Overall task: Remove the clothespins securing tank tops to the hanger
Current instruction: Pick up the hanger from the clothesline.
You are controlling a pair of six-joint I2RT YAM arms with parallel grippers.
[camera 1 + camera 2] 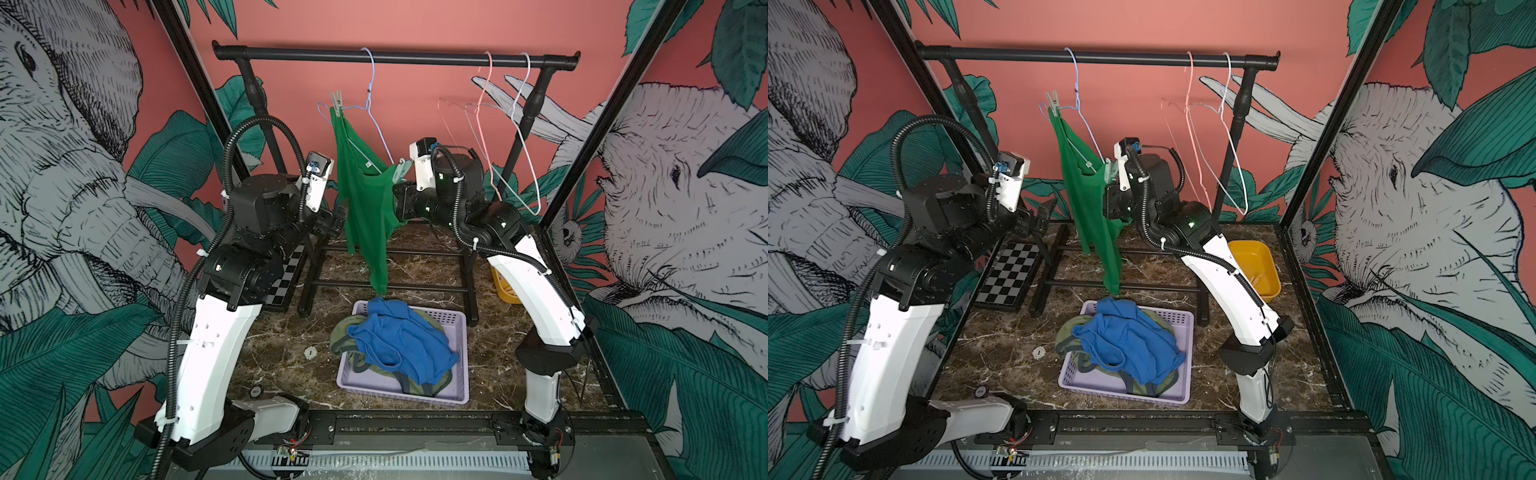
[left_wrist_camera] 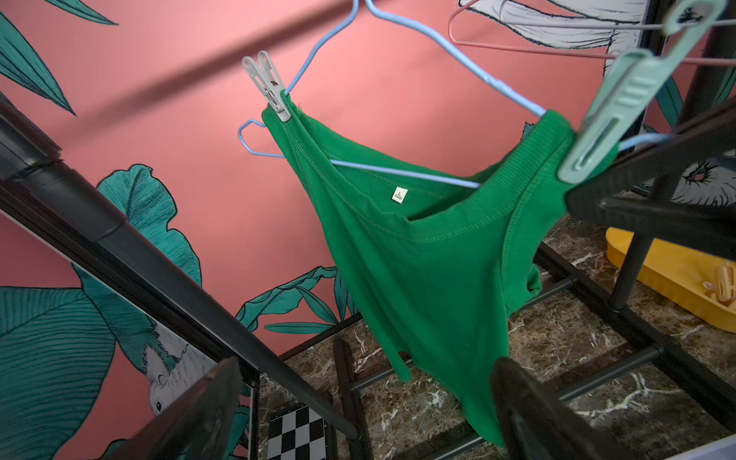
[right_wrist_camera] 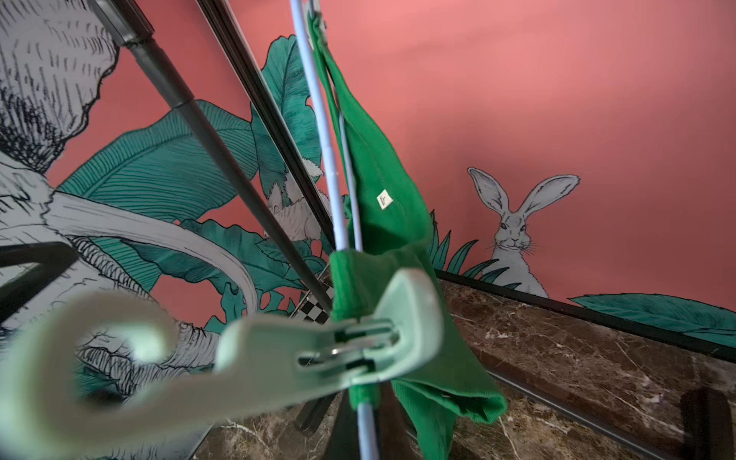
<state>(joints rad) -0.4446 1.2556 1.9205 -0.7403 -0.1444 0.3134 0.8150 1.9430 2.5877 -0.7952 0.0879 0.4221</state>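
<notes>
A bright green tank top (image 1: pixel 363 199) hangs on a blue hanger (image 1: pixel 374 83) from the black rail (image 1: pixel 395 56). A pale grey clothespin (image 1: pixel 337 101) pins its strap at the hanger's left end. A mint green clothespin (image 2: pixel 621 115) sits on the right strap, and my right gripper (image 1: pixel 397 178) is shut just beneath it; that clothespin (image 3: pixel 318 342) fills the right wrist view. My left gripper (image 2: pixel 366 422) stands open just left of the top, with nothing between its fingers. A blue tank top (image 1: pixel 399 345) and an olive one (image 1: pixel 345 332) lie in the lilac basket (image 1: pixel 457 320).
A pink hanger (image 1: pixel 484 124) and a white hanger (image 1: pixel 525 124) hang bare at the rail's right end. A yellow bin (image 1: pixel 1254 266) at the back right holds loose clothespins (image 2: pixel 721 286). A checkerboard (image 1: pixel 1009 278) lies at the left. The rack's black base bars (image 1: pixel 390 286) cross the marble table.
</notes>
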